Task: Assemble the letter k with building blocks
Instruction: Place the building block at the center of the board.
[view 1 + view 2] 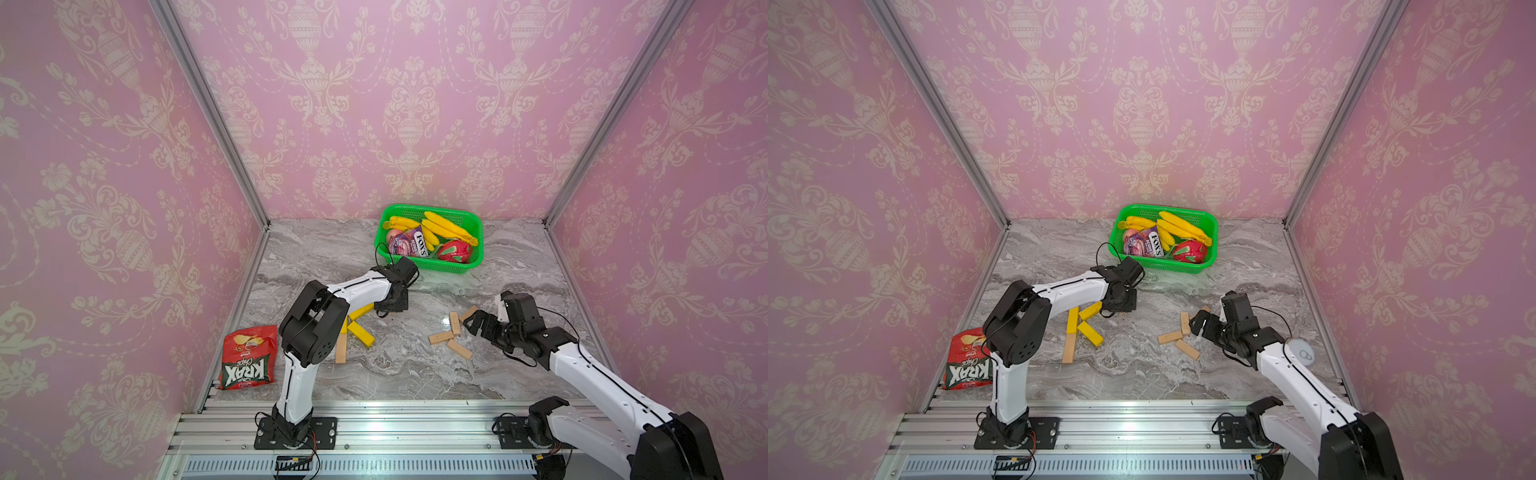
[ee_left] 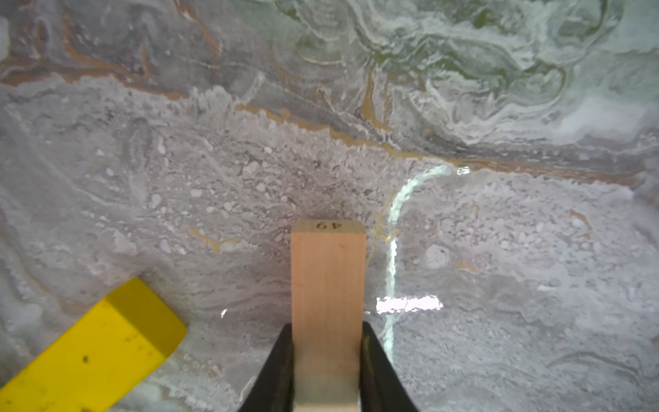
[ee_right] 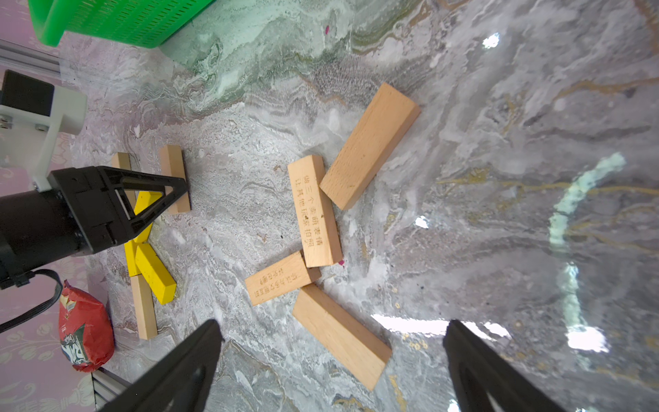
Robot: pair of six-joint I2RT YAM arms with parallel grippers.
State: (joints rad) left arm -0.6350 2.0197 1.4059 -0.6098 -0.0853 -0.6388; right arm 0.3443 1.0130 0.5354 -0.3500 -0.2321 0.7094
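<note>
Part-built k [image 1: 360, 333] lies left of centre on the table [image 1: 395, 374]. Left gripper [image 2: 328, 331] pinches a wood bar [image 2: 328, 278] just beside a yellow bar [image 2: 92, 356]; a skewed set-down could knock it. Right gripper [image 3: 331, 323], jaws spread, hovers over loose bars [image 1: 441, 337]; the touching ones may scatter.

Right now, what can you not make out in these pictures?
- In both top views, the held wood block is mostly hidden under the left gripper.
- In the left wrist view, the picture's edge cuts a yellow block.
- In both top views, print on the loose blocks is too small.
</note>
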